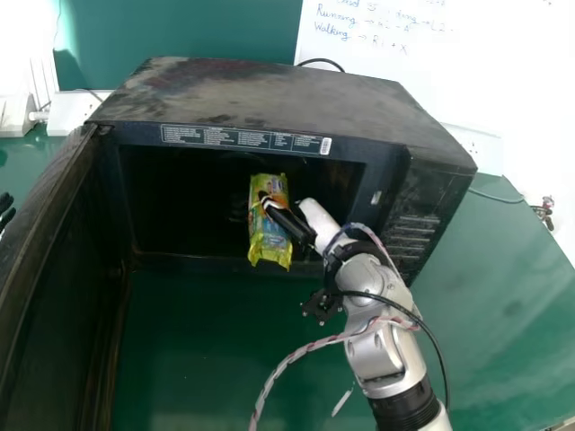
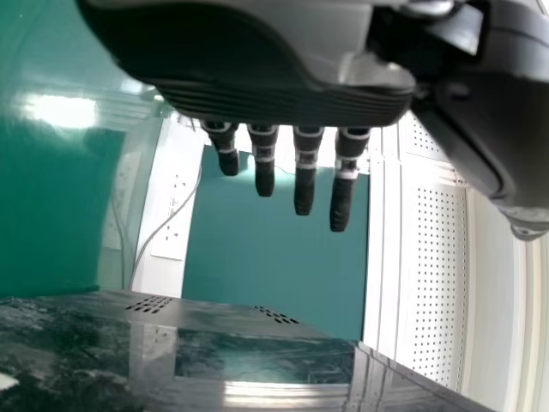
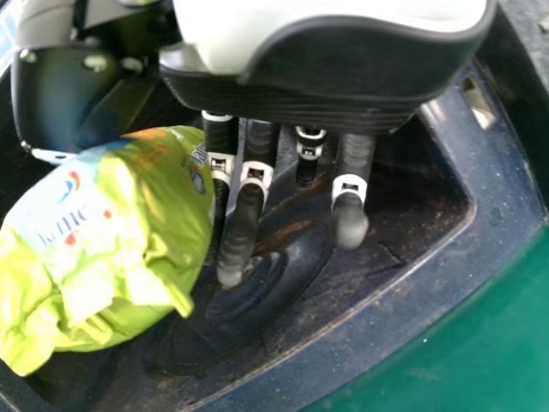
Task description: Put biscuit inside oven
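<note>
The right hand (image 1: 293, 224) is pinching the biscuit packet (image 1: 272, 241) between thumb and fingers (image 3: 238, 227), reaching from the near right. The packet is lying lengthwise from near to far at the mouth of the oven (image 1: 269, 94), right of the opening's middle, its near end overlapping the front edge. At the far left, the left hand (image 1: 5, 210) is holding nothing, its fingers (image 2: 304, 184) standing straight and apart. The oven door (image 1: 49, 224) is hanging open on the left, above the green table (image 1: 207, 359).
</note>
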